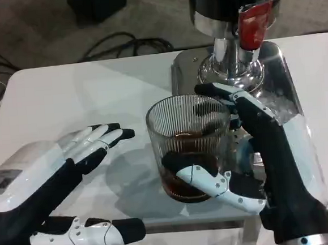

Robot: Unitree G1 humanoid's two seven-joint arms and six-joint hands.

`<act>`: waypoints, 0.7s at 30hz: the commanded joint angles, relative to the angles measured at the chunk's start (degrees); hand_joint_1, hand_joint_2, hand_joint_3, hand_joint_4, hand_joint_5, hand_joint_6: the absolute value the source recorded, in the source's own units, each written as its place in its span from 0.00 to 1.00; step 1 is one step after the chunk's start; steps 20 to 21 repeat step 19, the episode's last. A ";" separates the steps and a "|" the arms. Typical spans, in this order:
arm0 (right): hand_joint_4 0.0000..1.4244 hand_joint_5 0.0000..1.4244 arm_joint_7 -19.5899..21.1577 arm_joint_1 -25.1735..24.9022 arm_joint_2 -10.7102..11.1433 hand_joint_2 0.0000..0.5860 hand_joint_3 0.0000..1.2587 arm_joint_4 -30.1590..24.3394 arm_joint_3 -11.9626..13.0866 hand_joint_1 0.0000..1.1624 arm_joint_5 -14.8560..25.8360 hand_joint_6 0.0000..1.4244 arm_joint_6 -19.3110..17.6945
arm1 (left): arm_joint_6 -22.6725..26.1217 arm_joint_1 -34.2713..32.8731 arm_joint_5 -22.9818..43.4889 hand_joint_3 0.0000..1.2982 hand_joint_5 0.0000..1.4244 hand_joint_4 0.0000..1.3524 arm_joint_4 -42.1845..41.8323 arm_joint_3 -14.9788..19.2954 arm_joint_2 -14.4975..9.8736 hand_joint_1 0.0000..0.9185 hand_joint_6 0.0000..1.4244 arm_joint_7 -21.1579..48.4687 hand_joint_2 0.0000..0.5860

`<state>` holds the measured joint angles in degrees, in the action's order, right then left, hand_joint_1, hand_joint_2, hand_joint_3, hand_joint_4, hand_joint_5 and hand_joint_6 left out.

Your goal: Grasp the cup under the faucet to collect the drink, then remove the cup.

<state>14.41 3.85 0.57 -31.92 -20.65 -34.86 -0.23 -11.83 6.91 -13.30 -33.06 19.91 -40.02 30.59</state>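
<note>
The right hand (251,149) comes in from the lower right, its dark palm turned toward the ribbed glass cup (190,147) and wrapped around it: the thumb (205,179) curls across the near side of the glass low down, and the fingers (224,92) reach round the far side by the rim. It grips the cup. The left hand (70,164) lies to the left of the cup, apart from it, palm inward, its fingers stretched out and spread toward the glass and its thumb (90,235) extended along the table's near edge; it holds nothing.

Behind the cup stands the drink dispenser (235,3), a dark body on a chrome column with a red faucet lever (251,25), set on a shiny metal drip tray (283,85). The cup sits in front of and left of the faucet, over the tray's near left corner and the white table (65,96). Black cables (124,46) lie on the floor beyond the table.

The cup stands upright, its long axis vertical and its mouth open upward, with dark drink filling the bottom part.
</note>
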 commanded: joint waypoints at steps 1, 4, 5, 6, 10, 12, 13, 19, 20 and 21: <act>0.86 0.96 0.15 -0.16 -0.36 0.77 0.82 -1.93 -0.21 0.54 -0.18 1.00 -3.24 | 0.11 0.29 -0.60 0.07 0.00 0.00 0.39 -0.03 -0.99 0.00 0.00 0.07 0.02; 0.86 0.96 0.18 -0.31 -0.32 0.77 0.82 -1.96 -0.19 0.54 -0.26 1.00 -3.42 | 0.17 0.34 -0.74 0.07 0.00 0.00 0.33 0.01 -0.94 0.00 0.00 -0.06 0.02; 0.86 0.96 0.14 -0.33 -0.26 0.77 0.82 -1.98 -0.19 0.54 -0.26 1.00 -3.49 | 0.23 0.38 -0.78 0.07 0.00 0.00 0.30 0.03 -0.92 0.00 0.00 -0.08 0.02; 0.86 0.97 0.08 -0.29 -0.19 0.77 0.82 -2.04 -0.20 0.54 -0.26 1.00 -3.54 | 0.28 0.42 -0.87 0.07 0.00 0.00 0.28 0.06 -0.89 0.00 0.00 -0.10 0.02; 0.86 0.97 -0.05 0.08 0.06 0.77 0.82 -2.38 -0.28 0.54 -0.25 1.00 -3.85 | 0.44 0.51 -1.09 0.07 0.00 0.00 0.33 0.07 -0.80 0.00 0.00 -0.09 0.03; 0.86 0.97 -0.14 0.29 0.14 0.76 0.82 -2.57 -0.32 0.54 -0.22 1.00 -3.97 | 0.47 0.50 -1.10 0.07 0.00 0.00 0.38 0.03 -0.81 0.00 0.00 -0.06 0.03; 0.86 0.97 -0.18 0.36 0.13 0.76 0.82 -2.62 -0.31 0.54 -0.23 1.00 -4.02 | 0.46 0.47 -1.13 0.06 0.00 0.00 0.41 0.01 -0.83 0.00 0.00 -0.07 0.03; 0.86 0.97 -0.58 0.62 -0.11 0.76 0.83 -2.82 -0.03 0.54 -0.12 1.00 -4.11 | 0.47 0.23 -1.00 0.06 0.00 0.00 0.44 -0.16 -0.96 0.00 0.00 0.07 0.04; 0.86 0.97 -0.58 0.62 -0.11 0.76 0.83 -2.82 -0.03 0.54 -0.12 1.00 -4.11 | 0.47 0.23 -1.00 0.06 0.00 0.00 0.44 -0.16 -0.96 0.00 0.00 0.07 0.04; 0.86 0.97 -0.58 0.62 -0.11 0.76 0.83 -2.82 -0.03 0.54 -0.12 1.00 -4.11 | 0.47 0.23 -1.00 0.06 0.00 0.00 0.44 -0.16 -0.96 0.00 0.00 0.07 0.04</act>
